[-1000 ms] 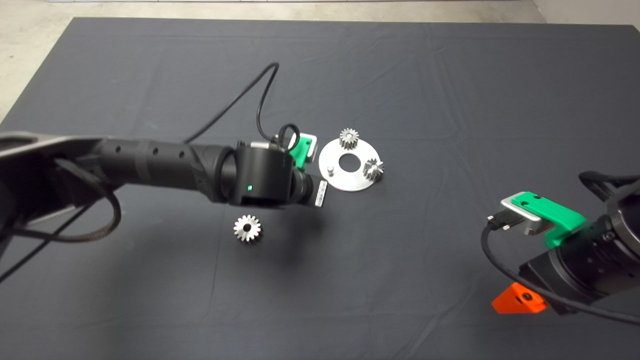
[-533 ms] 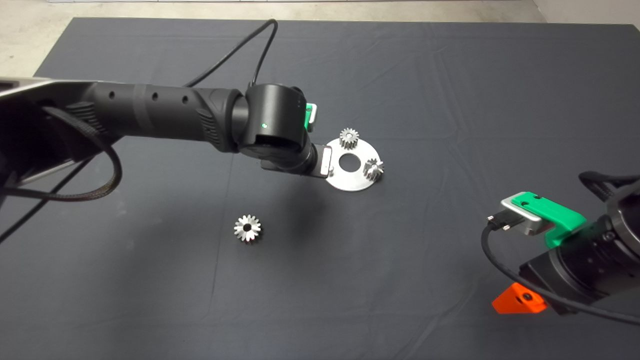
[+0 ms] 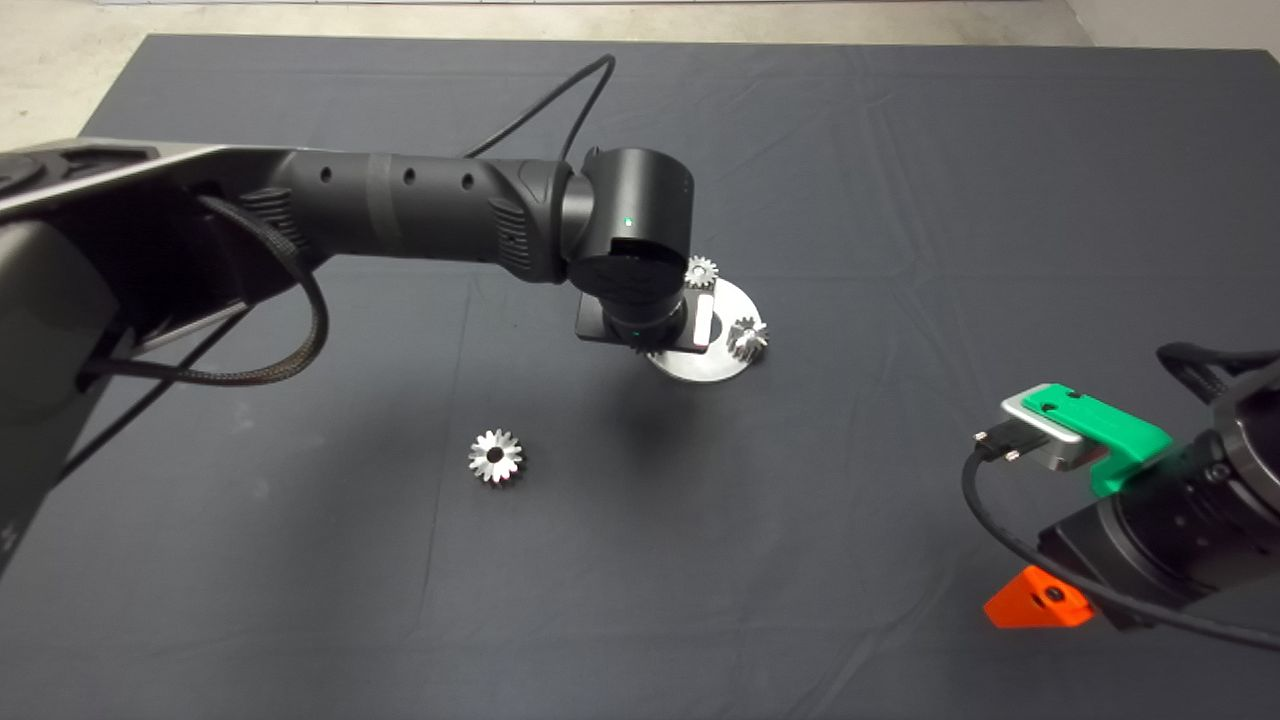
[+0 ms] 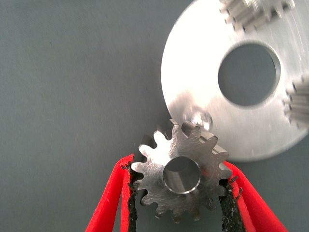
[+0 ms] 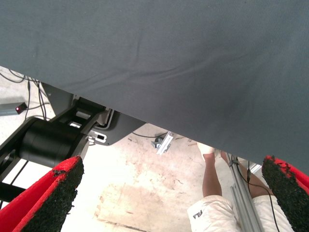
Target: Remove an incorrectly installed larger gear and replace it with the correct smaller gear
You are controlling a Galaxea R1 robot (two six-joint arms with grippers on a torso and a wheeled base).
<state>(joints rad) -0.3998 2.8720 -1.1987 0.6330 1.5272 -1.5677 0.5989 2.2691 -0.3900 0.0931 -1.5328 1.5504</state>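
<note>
The left gripper [image 4: 178,203] hangs over the round metal plate [image 3: 725,365] near the middle of the desk [image 3: 900,150], its fingers [image 4: 113,203] clamped on the smaller gear [image 4: 181,181] across opposite teeth. In the left wrist view the gear sits just short of the bare peg [image 4: 199,117] at the plate's edge, its bore not yet over it. Two other small gears [image 3: 700,270] stand on the plate's remaining pegs. The larger gear [image 3: 496,456] lies flat on the desk, well apart from the plate.

The smaller gear looks like solid steel: stiff, dense for its size, smooth and likely slippery on its faces. The toothed rim is the sensible hold, since the black pads can bite between teeth, and it leaves the bore free for the peg.

Its flat face and dark bore look straight at the wrist camera, so its axis seems to run along the gripper's approach, roughly upright and parallel to the peg. It is a squat disc, wider than thick.

The right gripper [image 5: 169,198] waits at the desk's lower right edge, fingers wide apart
</note>
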